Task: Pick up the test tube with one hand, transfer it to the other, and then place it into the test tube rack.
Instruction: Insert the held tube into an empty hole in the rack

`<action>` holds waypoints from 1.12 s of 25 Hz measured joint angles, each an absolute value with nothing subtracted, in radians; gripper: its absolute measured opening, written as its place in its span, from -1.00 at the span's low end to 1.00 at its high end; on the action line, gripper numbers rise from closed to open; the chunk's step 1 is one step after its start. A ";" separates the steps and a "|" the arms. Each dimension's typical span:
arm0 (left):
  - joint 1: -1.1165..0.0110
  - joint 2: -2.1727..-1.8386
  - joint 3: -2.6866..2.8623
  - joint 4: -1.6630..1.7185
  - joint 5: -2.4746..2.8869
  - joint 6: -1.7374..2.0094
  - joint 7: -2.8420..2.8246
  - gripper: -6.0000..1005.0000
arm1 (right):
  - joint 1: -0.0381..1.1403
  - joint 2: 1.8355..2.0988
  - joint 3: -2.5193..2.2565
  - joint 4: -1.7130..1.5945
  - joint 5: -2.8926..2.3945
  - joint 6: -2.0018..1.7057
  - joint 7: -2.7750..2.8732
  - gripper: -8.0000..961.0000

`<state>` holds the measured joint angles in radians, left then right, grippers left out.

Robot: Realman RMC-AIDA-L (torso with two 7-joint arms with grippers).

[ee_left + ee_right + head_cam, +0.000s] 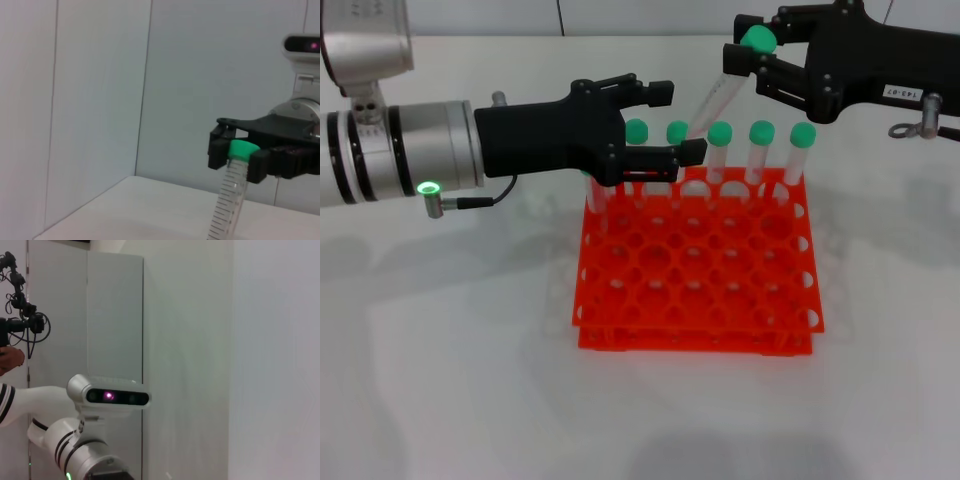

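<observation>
Fingers of the right gripper (748, 58) clamp the green cap of the test tube (715, 98), tilted above the rack (700, 262)'s far row. Left gripper (665, 122) hovers beside it, jaws apart, empty. Left wrist view shows the tube's graduation marks.

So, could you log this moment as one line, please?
right gripper: shut on test tube | left gripper: open, empty | test tube rack: awaiting
</observation>
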<state>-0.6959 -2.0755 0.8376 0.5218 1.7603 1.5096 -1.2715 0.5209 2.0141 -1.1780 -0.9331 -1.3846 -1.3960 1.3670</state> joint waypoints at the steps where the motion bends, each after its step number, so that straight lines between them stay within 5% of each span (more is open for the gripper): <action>1: -0.695 -2.075 0.838 0.531 1.763 1.510 -1.288 0.57 | 0.521 2.014 -1.178 -0.933 -1.385 -1.396 1.368 -0.43; 4: -0.679 -2.075 0.837 0.571 1.768 1.510 -1.331 0.73 | 0.520 2.014 -1.178 -0.934 -1.386 -1.396 1.374 -0.43; 28: -0.319 -2.062 0.831 1.178 1.923 1.718 -1.862 0.73 | 0.500 2.017 -1.201 -0.934 -1.385 -1.397 1.412 -0.40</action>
